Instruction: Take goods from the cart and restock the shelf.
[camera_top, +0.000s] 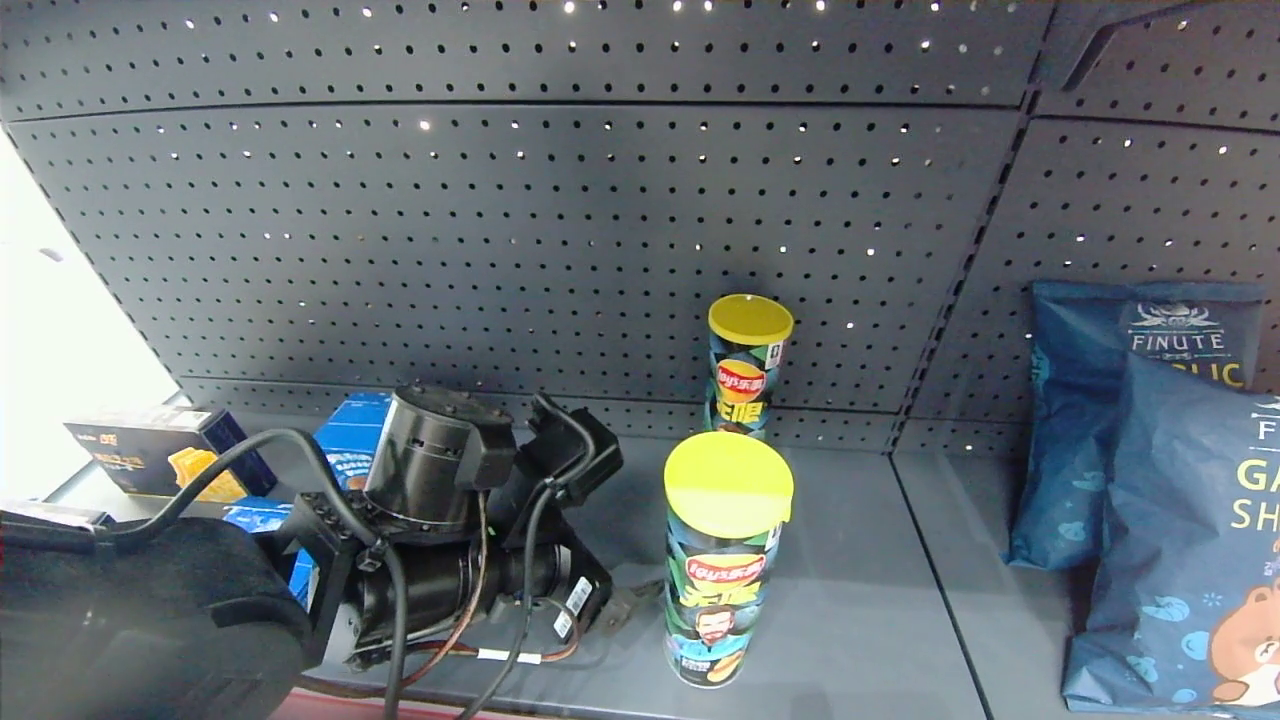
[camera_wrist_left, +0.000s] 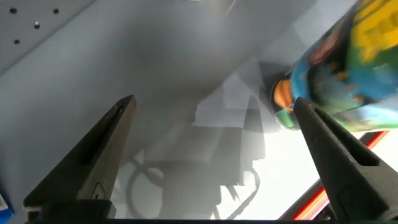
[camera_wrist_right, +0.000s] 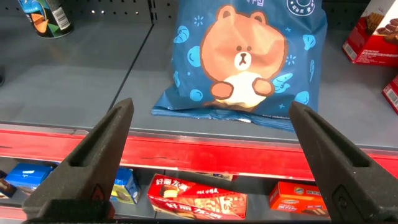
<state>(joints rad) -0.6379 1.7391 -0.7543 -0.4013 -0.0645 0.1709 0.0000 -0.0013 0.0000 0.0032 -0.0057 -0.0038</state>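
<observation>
The left gripper (camera_wrist_left: 212, 104) lies low over the shelf (camera_top: 870, 600) with its jaws spread wide and nothing between them; only bare shelf deck shows in the gap. Just outside one finger (camera_wrist_left: 339, 155) stands the front chips can (camera_top: 728, 570); its bottom edge sits right at that fingertip, though I cannot tell whether they touch. The can is upright near the shelf's front edge, long axis vertical, yellow lid up. Behind it and well apart stands the rear chips can (camera_top: 748, 365), also upright with its yellow lid on top, close against the pegboard back panel (camera_top: 500, 250).

On the robot's left of the arm, a dark box (camera_top: 165, 450) and blue cartons (camera_top: 350, 425) rest on the same shelf.

The right gripper (camera_wrist_right: 211, 107) hangs in front of the shelf edge, jaws likewise wide apart and holding nothing. Beyond it a bear-print snack bag (camera_wrist_right: 242, 59) stands on the deck, its lower seam just behind the red price rail (camera_wrist_right: 186, 155). In the head view a second blue snack bag (camera_top: 1090, 400) stands behind it. A red box (camera_wrist_right: 379, 31) sits farther along; below the rail, a red packet (camera_wrist_right: 196, 199) and small blue cartons (camera_wrist_right: 25, 177) sit on a lower shelf.
</observation>
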